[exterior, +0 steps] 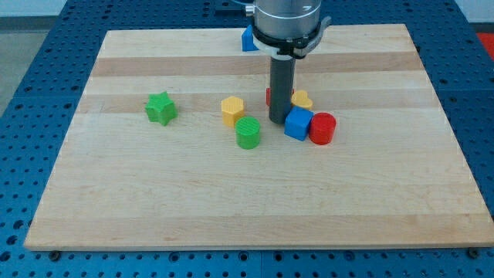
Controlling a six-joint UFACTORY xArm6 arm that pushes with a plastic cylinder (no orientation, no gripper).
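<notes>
Blocks: two green [160, 107], two yellow [232, 110], two blue [298, 123], two red [323, 128]

i see a green star [160, 107], green cylinder [248, 133], yellow block [232, 110], blue cube [297, 123], red cylinder [323, 128], pale wood table [154, 201].

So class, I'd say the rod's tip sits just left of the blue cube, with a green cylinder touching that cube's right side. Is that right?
Not quite. The cylinder touching the blue cube on its right side is red, not green; the green cylinder stands apart, further to the view's left. My tip does sit just left of the cube, as the camera view shows.
</notes>
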